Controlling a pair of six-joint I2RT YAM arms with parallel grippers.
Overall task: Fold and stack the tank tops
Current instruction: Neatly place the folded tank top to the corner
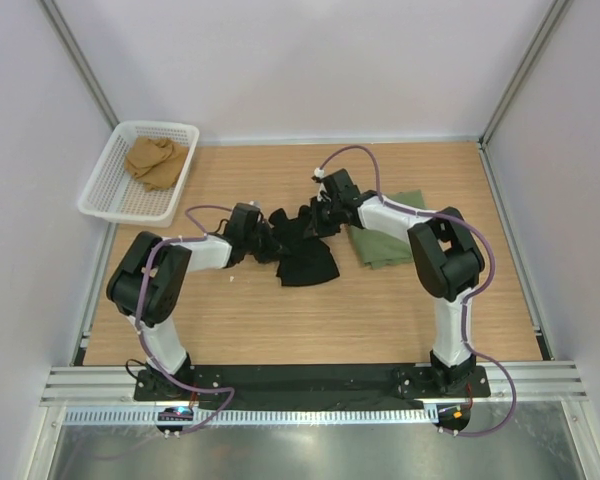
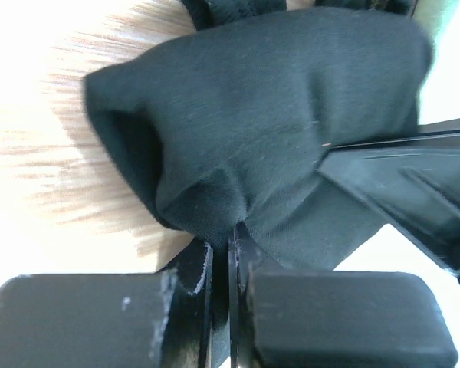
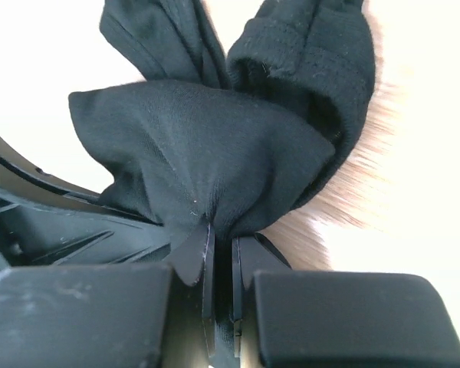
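Left claw (image 2: 231, 239) and right claw (image 3: 221, 236) each clamp shut on a pinch of the black tank top (image 1: 308, 262); recommend lifting level and drawing apart evenly to flatten it.

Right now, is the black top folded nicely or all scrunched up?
Scrunched up. The black top lies bunched on the table, puckered where the left gripper and right gripper pinch it.

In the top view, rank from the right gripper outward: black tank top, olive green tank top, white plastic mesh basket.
1. Black tank top: pinched in the right gripper.
2. Olive green tank top: right, under that arm.
3. White plastic mesh basket: far-left corner.
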